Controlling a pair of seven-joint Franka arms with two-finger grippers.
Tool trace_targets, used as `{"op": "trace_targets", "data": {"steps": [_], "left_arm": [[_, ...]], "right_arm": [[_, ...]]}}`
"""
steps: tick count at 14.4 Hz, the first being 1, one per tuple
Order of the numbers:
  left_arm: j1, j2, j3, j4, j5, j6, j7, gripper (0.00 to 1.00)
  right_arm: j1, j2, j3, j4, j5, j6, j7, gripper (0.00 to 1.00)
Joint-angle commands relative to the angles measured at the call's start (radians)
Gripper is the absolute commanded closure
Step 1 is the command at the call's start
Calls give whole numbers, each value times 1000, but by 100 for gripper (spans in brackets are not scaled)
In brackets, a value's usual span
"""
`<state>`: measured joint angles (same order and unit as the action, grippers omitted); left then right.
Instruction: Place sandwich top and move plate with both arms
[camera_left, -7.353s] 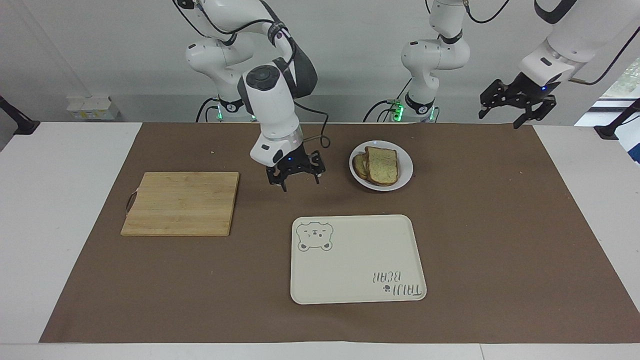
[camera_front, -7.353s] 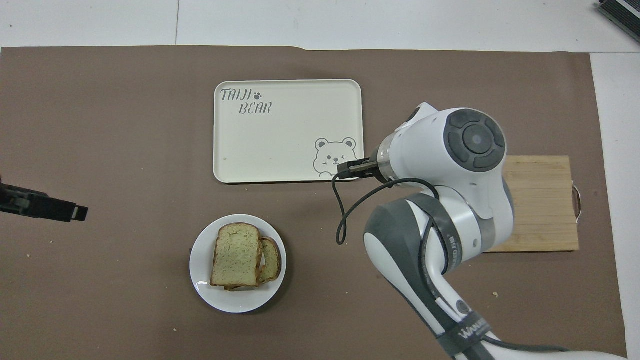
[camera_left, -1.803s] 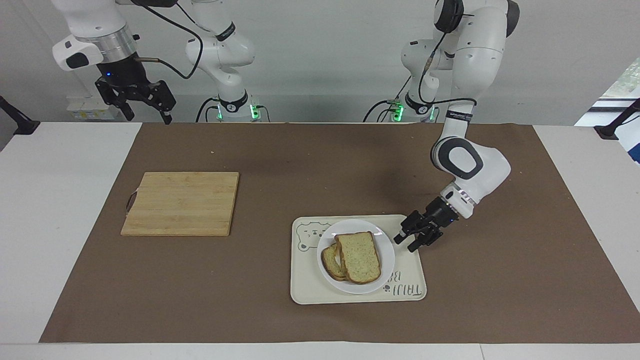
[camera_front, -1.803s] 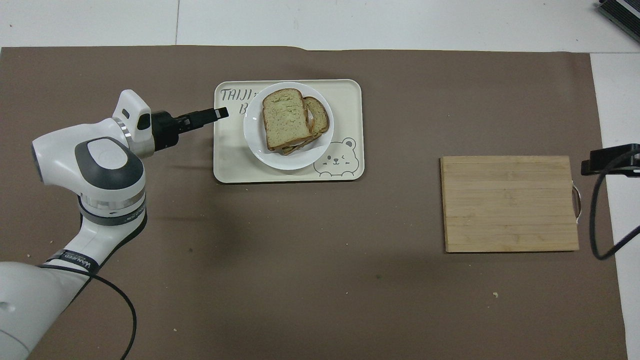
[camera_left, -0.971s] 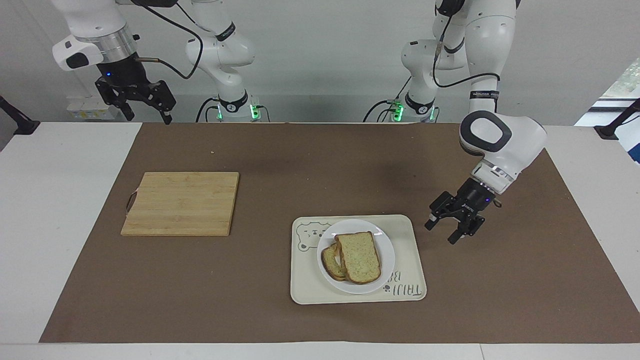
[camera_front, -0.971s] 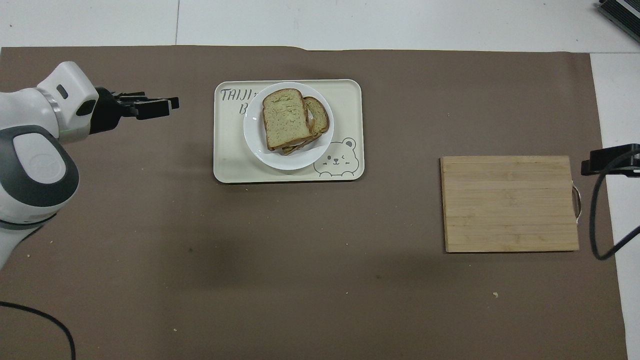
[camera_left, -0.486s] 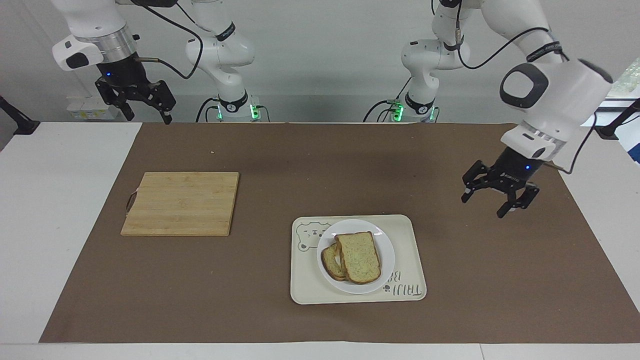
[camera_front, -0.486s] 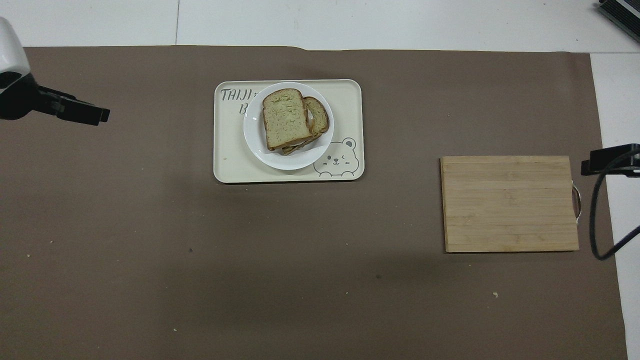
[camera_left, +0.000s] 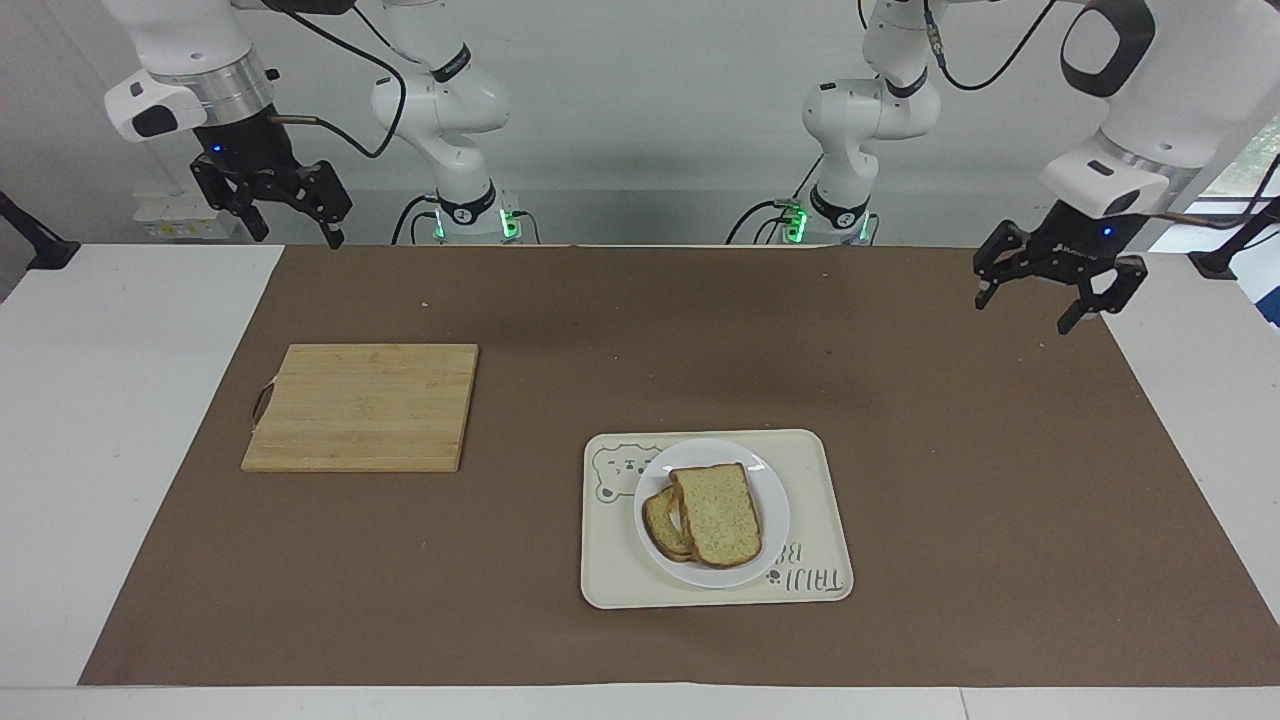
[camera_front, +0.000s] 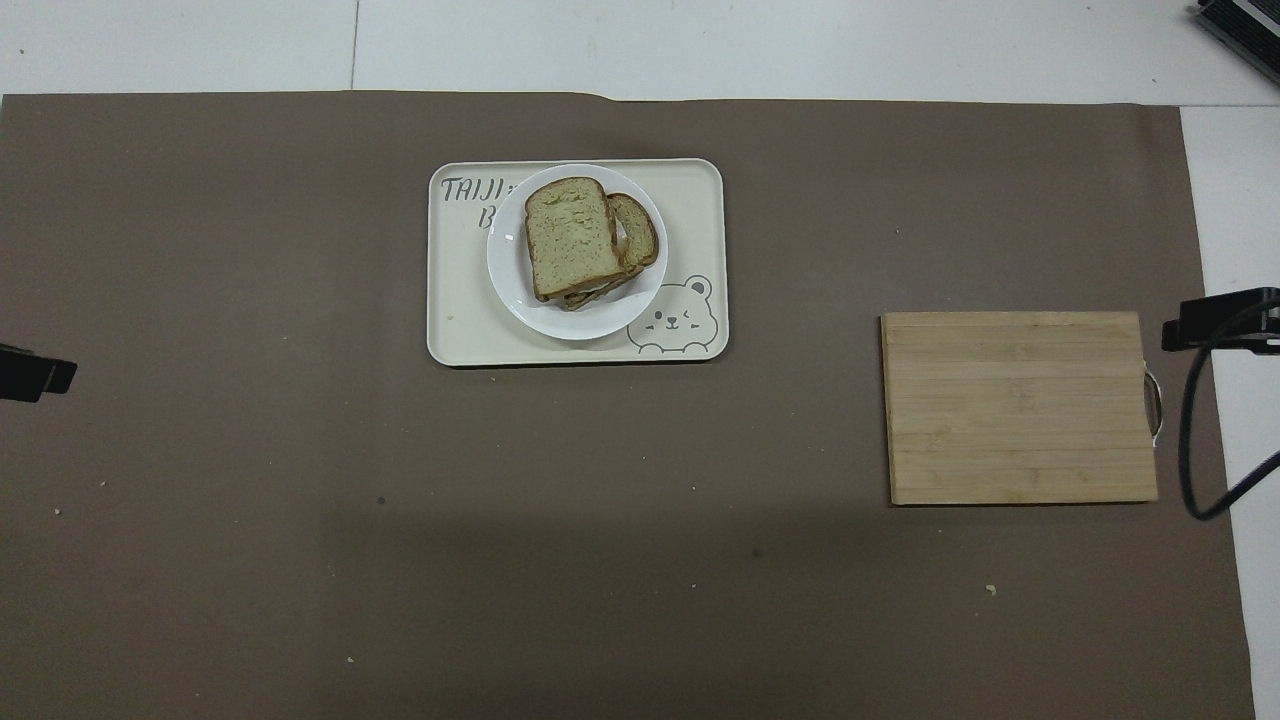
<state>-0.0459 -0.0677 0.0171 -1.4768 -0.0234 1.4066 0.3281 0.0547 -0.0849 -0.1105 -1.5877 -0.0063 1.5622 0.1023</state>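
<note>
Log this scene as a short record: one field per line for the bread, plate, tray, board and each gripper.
sandwich top: lies on a lower slice, on the plate
plate: white, round, rests on the tray
tray: cream, bear drawing, on the brown mat
cutting board: bare wood, toward the right arm's end of the table, nearer to the robots than the tray
left gripper: open, empty, raised over the mat's edge at the left arm's end
right gripper: open, empty, raised over the table's edge at the right arm's end, waiting
</note>
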Motion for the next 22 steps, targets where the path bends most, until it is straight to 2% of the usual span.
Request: {"op": "trace_targets", "data": {"steps": [1, 4, 8, 12, 19, 22], "left_arm": [[-8, 28, -8, 59, 22, -52, -21, 0], [-11, 123, -8, 208, 19, -127, -21, 0], [-15, 111, -8, 210, 23, -112, -35, 0], [-17, 36, -9, 77, 23, -49, -84, 0], [-19, -26, -9, -23, 29, 6, -87, 0], [-19, -27, -9, -31, 49, 18, -121, 0]], "right_arm": [[-1, -13, -2, -11, 2, -7, -24, 0], [-1, -13, -2, -11, 2, -7, -24, 0], [-1, -13, -2, -11, 2, -8, -24, 0], [-1, -13, -2, -11, 2, -8, -24, 0], [-1, -13, -2, -11, 2, -7, -24, 0], [-1, -13, -2, -11, 2, -8, -26, 0]]}}
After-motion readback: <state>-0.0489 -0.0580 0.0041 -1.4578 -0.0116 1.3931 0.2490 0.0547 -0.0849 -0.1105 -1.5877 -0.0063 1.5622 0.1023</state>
